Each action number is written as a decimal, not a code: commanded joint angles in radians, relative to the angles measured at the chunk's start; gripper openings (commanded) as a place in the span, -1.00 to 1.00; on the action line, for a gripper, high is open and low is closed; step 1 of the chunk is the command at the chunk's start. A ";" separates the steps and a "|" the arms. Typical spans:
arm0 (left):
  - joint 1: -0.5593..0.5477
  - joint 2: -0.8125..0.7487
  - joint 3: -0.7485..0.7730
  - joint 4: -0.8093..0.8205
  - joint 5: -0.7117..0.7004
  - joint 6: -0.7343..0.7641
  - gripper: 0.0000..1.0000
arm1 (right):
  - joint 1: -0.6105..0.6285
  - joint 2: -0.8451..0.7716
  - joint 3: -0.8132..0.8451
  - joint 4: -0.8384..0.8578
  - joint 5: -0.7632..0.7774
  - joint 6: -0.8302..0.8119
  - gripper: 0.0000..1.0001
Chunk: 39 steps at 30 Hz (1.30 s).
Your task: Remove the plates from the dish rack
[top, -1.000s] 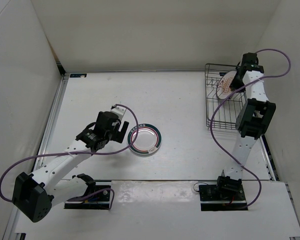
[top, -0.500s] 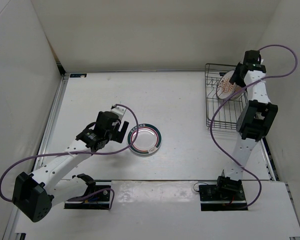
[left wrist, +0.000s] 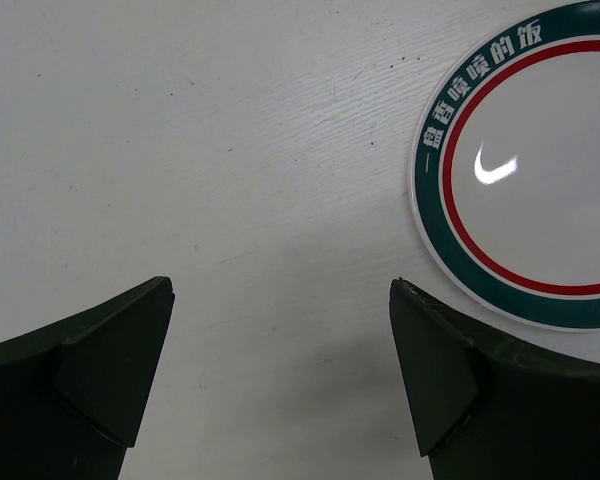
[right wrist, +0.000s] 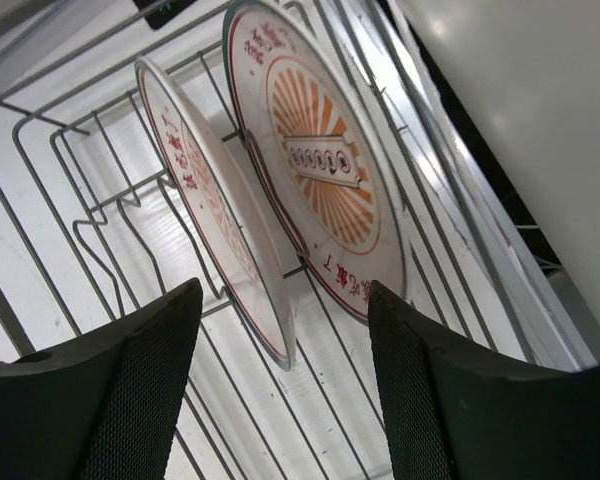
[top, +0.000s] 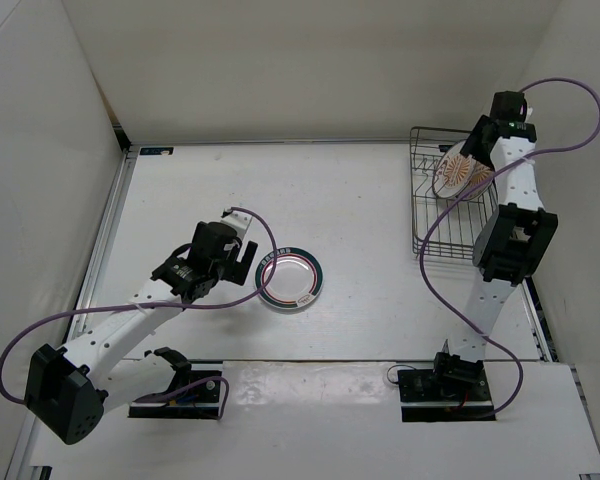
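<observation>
A white plate with green and pink rim rings (top: 290, 278) lies flat on the table, seen again in the left wrist view (left wrist: 540, 170). My left gripper (top: 237, 255) (left wrist: 280, 292) hovers open just left of it, holding nothing. Two white plates with orange sunburst centres (top: 452, 172) stand upright between the tines of the black wire dish rack (top: 430, 215). In the right wrist view the nearer plate (right wrist: 195, 190) and the farther plate (right wrist: 325, 160) stand side by side. My right gripper (top: 478, 150) (right wrist: 285, 290) is open above their rims, touching neither.
The rack (right wrist: 80, 230) sits at the table's far right, close to the right wall (top: 580, 120). The enclosure's white walls bound the table at the back and left. Purple cables loop beside both arms.
My right gripper has opened and drawn slightly back and to the right, off the sunburst plates, which stay in the rack. The left arm has not moved.
</observation>
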 commanded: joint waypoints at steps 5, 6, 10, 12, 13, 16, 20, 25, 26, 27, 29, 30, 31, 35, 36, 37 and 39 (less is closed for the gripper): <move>-0.003 -0.013 0.034 -0.006 -0.017 0.002 1.00 | 0.007 0.027 -0.047 0.013 -0.057 -0.024 0.36; -0.003 -0.013 0.031 -0.004 -0.018 0.002 1.00 | 0.006 0.033 -0.051 0.013 -0.062 -0.019 0.36; -0.002 -0.010 0.034 -0.006 -0.018 0.001 1.00 | 0.006 0.053 -0.051 0.007 -0.072 -0.018 0.19; -0.002 -0.010 0.034 -0.004 -0.018 0.001 1.00 | 0.006 0.062 -0.051 0.006 -0.074 -0.021 -0.10; -0.002 -0.013 0.032 -0.004 -0.018 0.002 1.00 | 0.007 0.065 -0.051 0.006 -0.071 -0.019 -0.14; -0.002 -0.007 0.035 -0.006 -0.026 0.001 1.00 | 0.006 0.067 -0.047 0.001 -0.057 -0.019 -0.30; -0.002 -0.005 0.038 -0.009 -0.024 0.001 1.00 | 0.016 0.064 -0.018 -0.004 -0.033 -0.042 -0.70; -0.002 -0.007 0.038 -0.009 -0.024 0.001 1.00 | 0.036 0.036 0.004 -0.010 0.062 -0.093 -0.95; -0.002 -0.007 0.038 -0.009 -0.021 0.002 1.00 | 0.041 0.022 0.004 -0.014 0.104 -0.093 -1.00; -0.002 -0.004 0.040 -0.013 -0.021 0.001 1.00 | 0.046 0.013 0.005 -0.020 0.125 -0.090 -1.00; -0.002 -0.007 0.041 -0.013 -0.024 0.001 1.00 | 0.052 -0.005 0.002 -0.036 0.182 -0.088 -1.00; -0.002 -0.008 0.041 -0.012 -0.024 0.001 1.00 | 0.056 -0.019 0.001 -0.036 0.193 -0.087 -1.00; -0.003 -0.010 0.038 -0.010 -0.024 0.001 1.00 | 0.059 -0.035 0.002 -0.039 0.207 -0.085 -1.00; -0.002 -0.002 0.040 -0.012 -0.020 0.002 1.00 | 0.073 -0.076 0.047 -0.047 0.213 -0.056 -1.00; -0.003 -0.003 0.040 -0.016 -0.020 0.002 1.00 | 0.082 -0.099 0.056 -0.053 0.220 -0.047 -1.00; -0.003 0.000 0.043 -0.016 -0.012 0.002 1.00 | 0.093 -0.108 0.091 -0.068 0.234 -0.017 -1.00; -0.002 -0.002 0.049 -0.018 -0.011 0.001 1.00 | 0.111 -0.142 0.108 -0.085 0.251 0.011 -1.00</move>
